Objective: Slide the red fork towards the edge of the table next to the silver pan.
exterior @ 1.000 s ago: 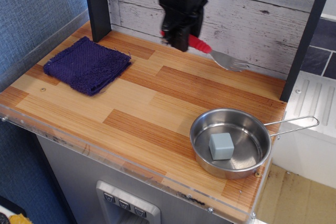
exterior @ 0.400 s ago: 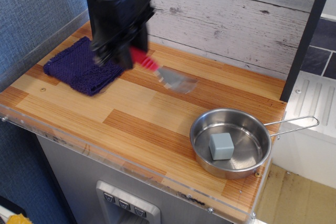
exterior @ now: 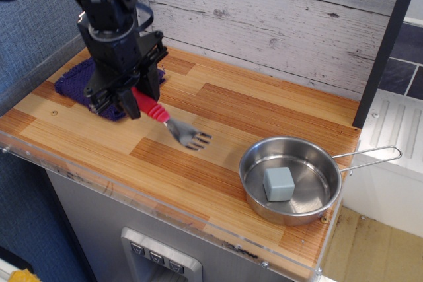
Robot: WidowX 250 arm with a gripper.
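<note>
The red fork (exterior: pixel 168 122) has its ribbed red handle in my gripper (exterior: pixel 129 105), which is shut on it. Its silver tines (exterior: pixel 192 137) point right and down, close to or touching the wooden table (exterior: pixel 218 110). I cannot tell whether they rest on it. The fork is left of the silver pan (exterior: pixel 291 179), less than half a fork's length from its rim, over the middle front of the tabletop. The pan stands at the front right corner with its wire handle (exterior: pixel 370 155) reaching past the table's right edge. My arm hides part of the fork's handle.
A grey cube (exterior: pixel 278 183) lies inside the pan. A folded purple cloth (exterior: pixel 73 84) lies at the left, partly behind my gripper. A clear plastic rim (exterior: pixel 132 196) runs along the front edge. A white plank wall (exterior: pixel 277 18) closes the back.
My gripper has carried the fork from the back wall leftward and forward, then down to the middle front of the table. The pan, cube and cloth have not moved.
</note>
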